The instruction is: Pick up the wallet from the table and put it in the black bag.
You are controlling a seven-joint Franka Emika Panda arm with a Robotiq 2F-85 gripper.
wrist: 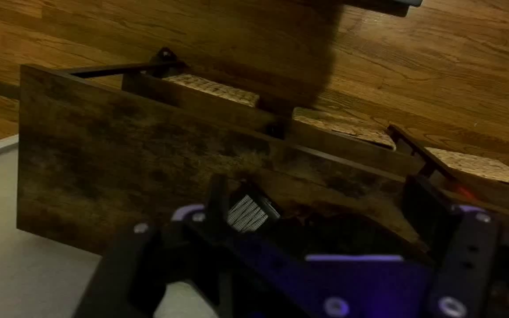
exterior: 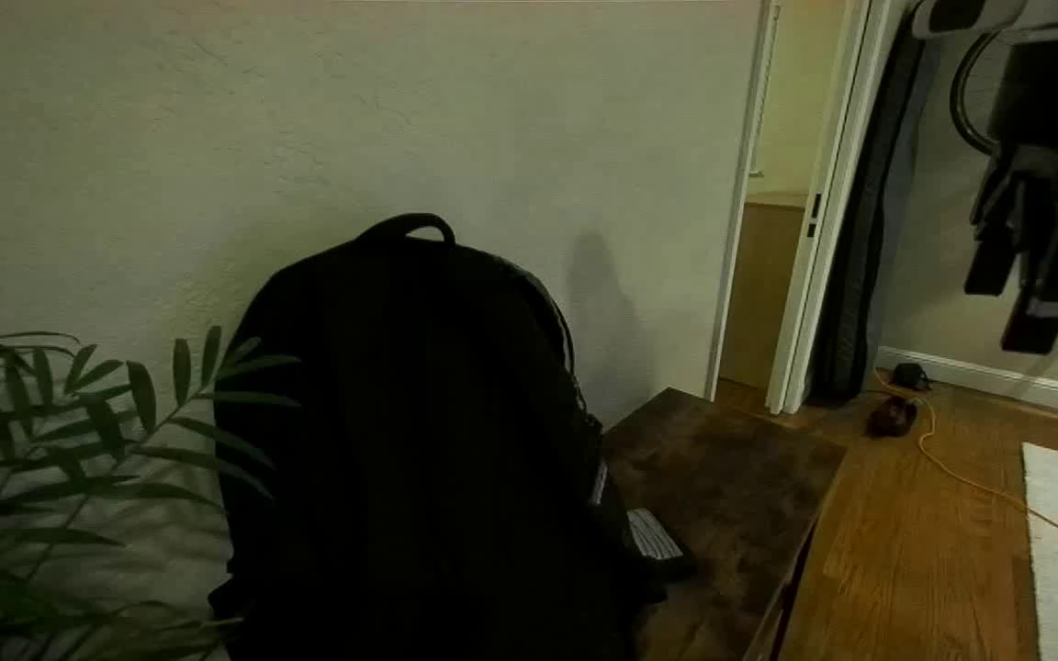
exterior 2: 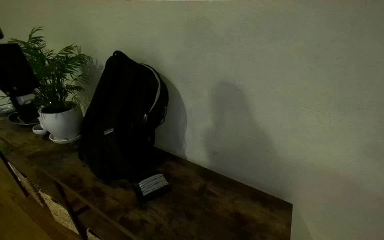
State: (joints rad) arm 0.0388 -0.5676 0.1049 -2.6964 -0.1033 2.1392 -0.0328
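The wallet (exterior 2: pixel 153 185), dark with a pale grey striped patch, lies on the brown table (exterior 2: pixel 212 206) close against the base of the black bag (exterior 2: pixel 122 116). In an exterior view the bag (exterior: pixel 419 441) stands upright by the wall, and the wallet (exterior: pixel 653 535) peeks out at its lower right side. My gripper (exterior: pixel 1014 303) hangs in the air well away from both. From the wrist view, the gripper (wrist: pixel 320 201) has its jaws wide apart with nothing held; the wallet (wrist: pixel 248 214) shows far below, partly covered by one finger (wrist: pixel 216 198).
A plant in a white pot (exterior 2: pixel 62 120) stands beyond the bag, with a small white bowl (exterior 2: pixel 39 130) and a dark dish (exterior 2: pixel 22 119) beside it. The wall runs along the table's rear edge. Woven baskets (wrist: pixel 219 90) sit below the tabletop. An orange cord (exterior: pixel 970 477) crosses the floor.
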